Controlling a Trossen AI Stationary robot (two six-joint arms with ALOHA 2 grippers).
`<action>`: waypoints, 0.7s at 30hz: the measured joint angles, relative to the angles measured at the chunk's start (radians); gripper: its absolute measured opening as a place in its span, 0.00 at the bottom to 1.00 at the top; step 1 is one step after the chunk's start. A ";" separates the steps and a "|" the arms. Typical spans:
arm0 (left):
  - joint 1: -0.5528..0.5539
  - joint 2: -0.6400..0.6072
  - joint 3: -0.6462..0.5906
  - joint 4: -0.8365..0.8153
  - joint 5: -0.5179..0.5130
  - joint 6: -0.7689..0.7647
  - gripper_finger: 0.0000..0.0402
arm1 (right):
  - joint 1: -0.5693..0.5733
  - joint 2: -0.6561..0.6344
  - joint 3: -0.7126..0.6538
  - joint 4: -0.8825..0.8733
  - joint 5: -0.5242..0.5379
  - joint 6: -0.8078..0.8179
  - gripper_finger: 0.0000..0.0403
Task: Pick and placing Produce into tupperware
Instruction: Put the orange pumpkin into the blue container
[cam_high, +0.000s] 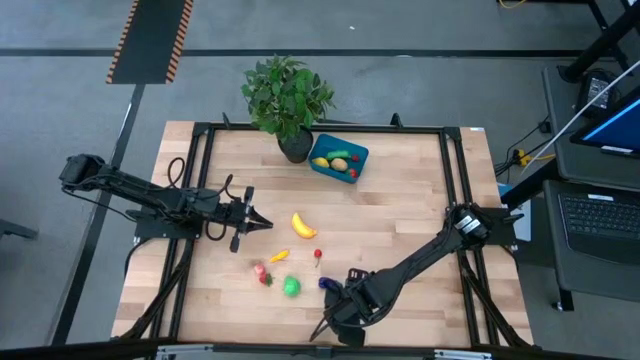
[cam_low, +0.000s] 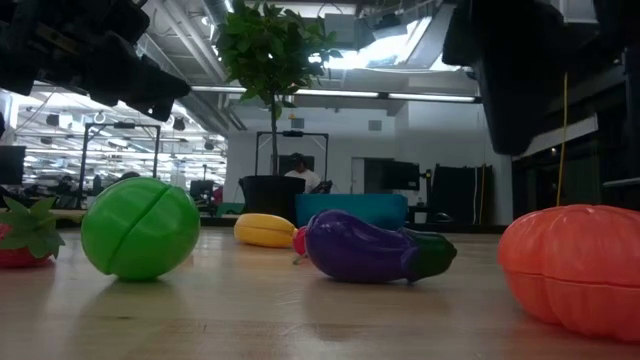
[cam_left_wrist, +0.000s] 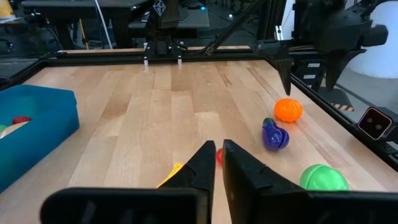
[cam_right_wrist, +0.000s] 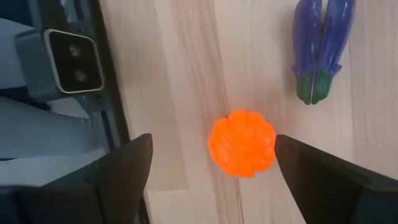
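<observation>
The right gripper (cam_right_wrist: 242, 165) sits low in the frame with its fingers spread wide around the orange pumpkin piece (cam_right_wrist: 242, 142), not touching it. The purple eggplant (cam_right_wrist: 319, 46) is just up and left of that. The left gripper (cam_left_wrist: 216, 163) hangs mid-left over the table (cam_high: 400, 200), fingers pressed together, holding nothing. The teal tupperware (cam_high: 339, 159) sits upper centre beside the potted plant (cam_high: 286, 95), with a few produce pieces inside. No readable labels or writing anywhere.
</observation>
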 joint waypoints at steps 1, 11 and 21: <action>0.000 0.000 0.000 0.000 0.000 0.000 0.07 | 0.000 0.000 -0.007 -0.001 0.004 0.001 0.84; -0.027 0.000 0.000 0.000 0.000 0.001 0.12 | 0.000 0.003 -0.085 0.011 0.017 0.029 0.84; -0.042 0.000 0.000 0.000 0.000 0.002 0.17 | 0.000 0.005 -0.174 0.112 0.017 0.052 0.84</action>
